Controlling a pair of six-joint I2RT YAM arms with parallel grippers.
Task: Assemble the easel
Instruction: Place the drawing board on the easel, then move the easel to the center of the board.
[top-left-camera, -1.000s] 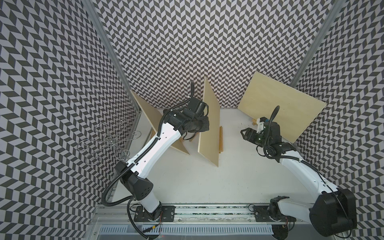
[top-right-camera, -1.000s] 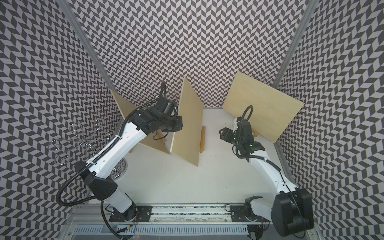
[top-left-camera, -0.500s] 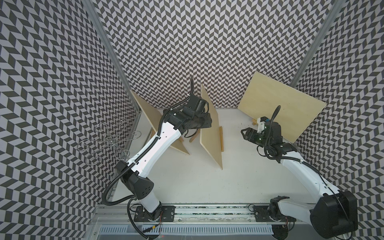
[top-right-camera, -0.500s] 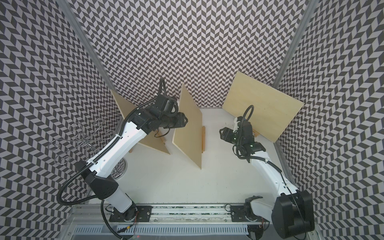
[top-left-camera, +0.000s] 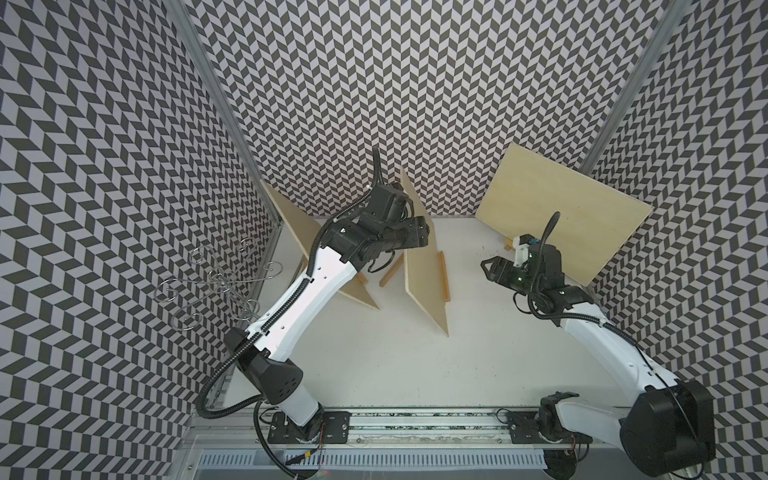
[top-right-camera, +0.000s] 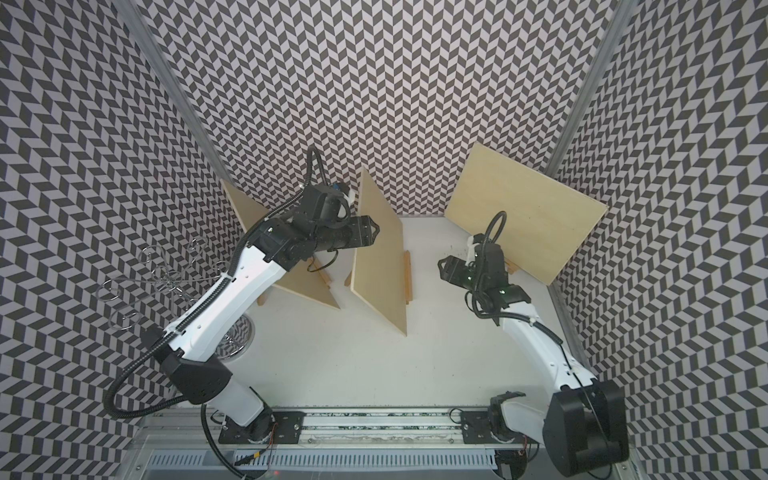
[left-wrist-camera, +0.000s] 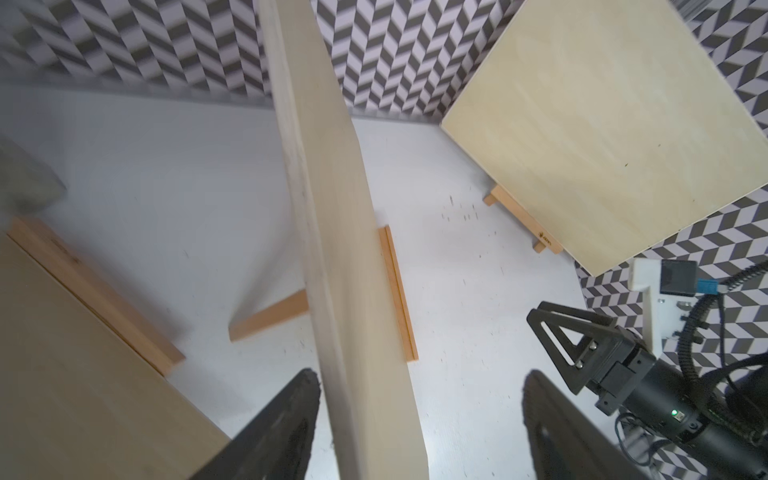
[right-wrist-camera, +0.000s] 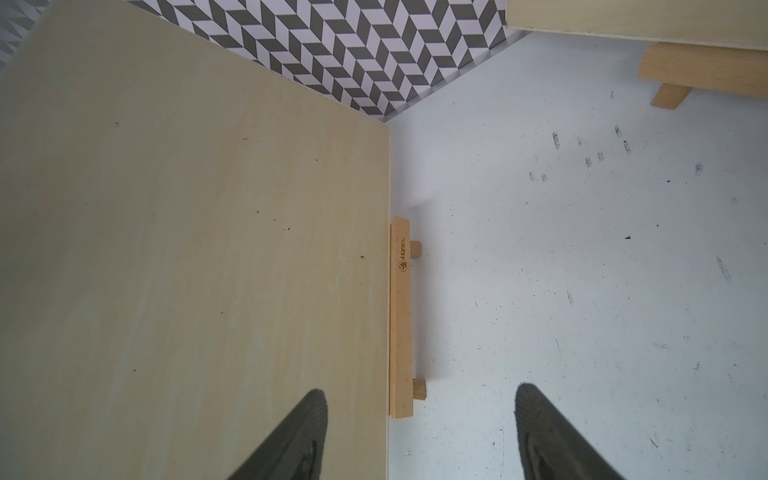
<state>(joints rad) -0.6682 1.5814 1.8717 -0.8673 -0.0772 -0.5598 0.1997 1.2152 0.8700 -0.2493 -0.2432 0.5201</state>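
A pale wooden board (top-left-camera: 424, 266) (top-right-camera: 378, 257) stands almost upright at mid-table, its lower edge beside the easel's ledge strip (top-left-camera: 444, 276) (left-wrist-camera: 398, 291) (right-wrist-camera: 401, 316). A rear leg (top-left-camera: 390, 276) (left-wrist-camera: 268, 316) sticks out behind it. My left gripper (top-left-camera: 419, 233) (top-right-camera: 372, 235) (left-wrist-camera: 419, 376) is open, its fingers either side of the board's top edge, one finger close to the board. My right gripper (top-left-camera: 488, 268) (top-right-camera: 444, 270) (right-wrist-camera: 422, 392) is open and empty, right of the board, pointing toward it.
A second board (top-left-camera: 561, 212) (top-right-camera: 523, 212) leans on an easel at the back right. A third board (top-left-camera: 299, 232) (top-right-camera: 249, 216) leans at the back left behind my left arm. A wire rack (top-left-camera: 220, 282) stands at the left edge. Patterned walls enclose the table.
My left gripper has opened and let go of the middle board. The board has kept about the same lean. The right arm has barely moved.
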